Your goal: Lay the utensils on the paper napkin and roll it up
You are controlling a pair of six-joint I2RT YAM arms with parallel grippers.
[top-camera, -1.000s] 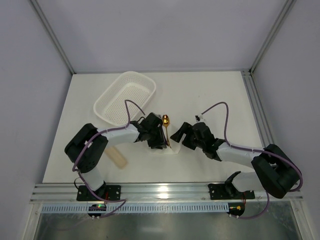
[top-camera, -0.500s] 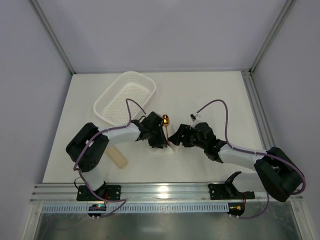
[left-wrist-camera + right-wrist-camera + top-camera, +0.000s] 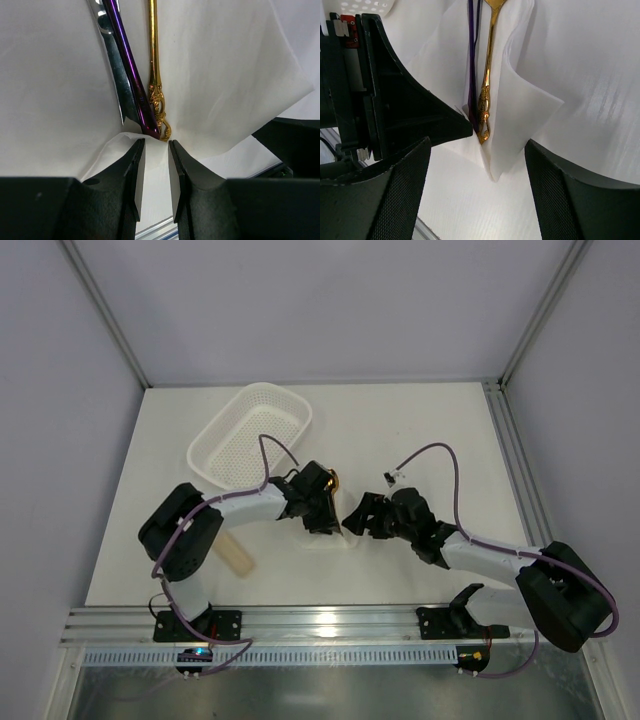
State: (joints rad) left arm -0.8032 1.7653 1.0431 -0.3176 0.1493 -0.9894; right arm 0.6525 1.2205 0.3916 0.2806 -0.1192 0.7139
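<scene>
The paper napkin (image 3: 225,65) lies under the utensils, its near edges lifted on both sides. On it lie a grey-silver spoon handle (image 3: 117,85), a purple fork handle (image 3: 131,75) and a gold spoon handle (image 3: 152,50), side by side. My left gripper (image 3: 155,142) sits at the handle ends, its jaws a narrow gap apart with nothing clamped, and the raised napkin edge rests at its tips. My right gripper (image 3: 477,144) is wide open around the napkin's raised right flap (image 3: 520,120). In the top view, the left gripper (image 3: 322,512) and the right gripper (image 3: 352,515) meet over the napkin (image 3: 335,538).
A white perforated basket (image 3: 250,435) stands behind the left arm. A flat beige slab (image 3: 236,555) lies near the left arm's base. The metal rail (image 3: 330,625) runs along the near table edge.
My left gripper has moved right, over the utensils, and now hides most of the gold spoon bowl. My right gripper has shifted slightly and stays beside the napkin.
</scene>
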